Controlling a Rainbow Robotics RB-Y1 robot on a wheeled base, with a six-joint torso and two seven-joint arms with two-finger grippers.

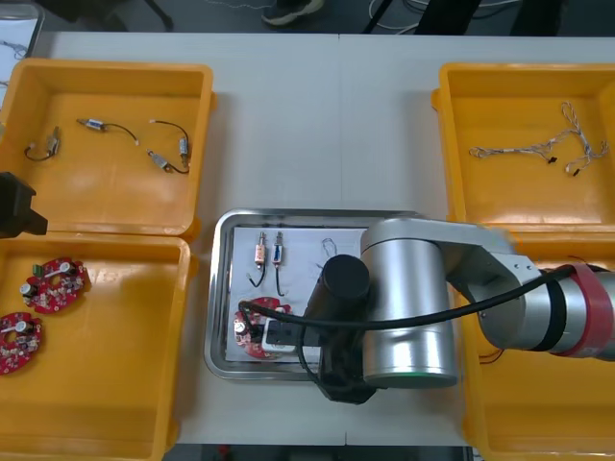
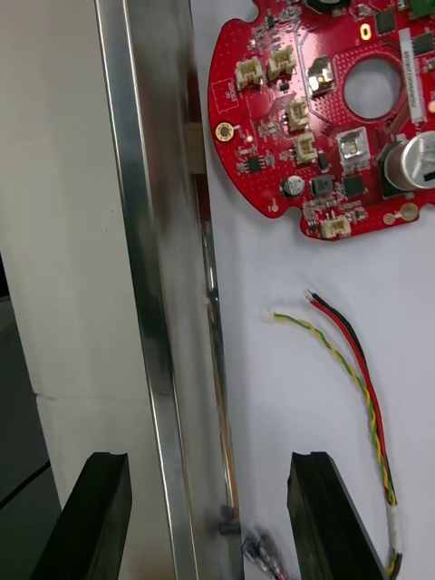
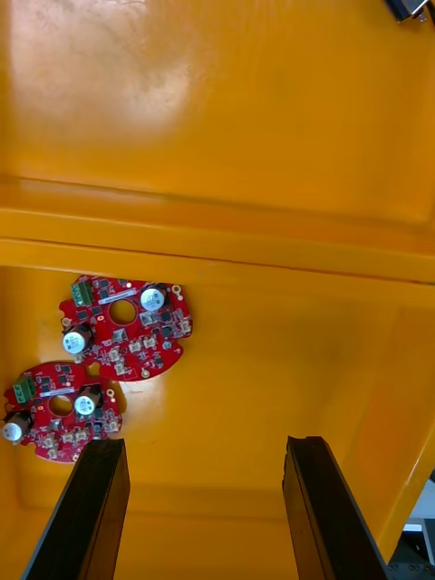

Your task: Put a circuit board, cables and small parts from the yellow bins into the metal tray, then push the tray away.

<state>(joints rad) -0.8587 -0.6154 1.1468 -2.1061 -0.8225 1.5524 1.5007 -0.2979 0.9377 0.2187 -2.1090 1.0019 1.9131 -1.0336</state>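
- Four yellow plastic bins stand on the light surface (image 1: pixel 288 134), two at each side: the far left bin (image 1: pixel 115 197), the near left bin (image 1: pixel 115 384), the far right bin (image 1: pixel 509 197) and the near right bin (image 1: pixel 538 423).
- A thin seam runs down the surface from its far edge toward the middle. Beyond that edge lies dark floor (image 1: pixel 192 12).
- The shiny rectangular metal tray (image 1: pixel 219 288), white inside, sits between the bins, toward the near edge.
- In the tray a round red circuit board (image 1: pixel 252 331) (image 2: pixel 299 118) lies at the near left corner.
- Two small metal parts with black cables (image 1: pixel 259 254) (image 1: pixel 279 252) lie side by side farther in.
- A twisted red, black and yellow cable (image 2: pixel 358 381) lies just beside the board.
- The right gripper (image 2: pixel 208 521) is spread wide and holds nothing. It straddles the tray's rim (image 2: pixel 145 272), with one finger outside over the surface and the other over the white inside.
- The left gripper (image 3: pixel 204 512) is also spread wide and bare. It hangs over the near left bin, close to two spare red boards (image 3: pixel 127 326) (image 3: pixel 59 421).
- The far left bin holds four more metal parts with black leads (image 1: pixel 178 149).
- The far right bin holds twisted blue and white cables (image 1: pixel 548 144).
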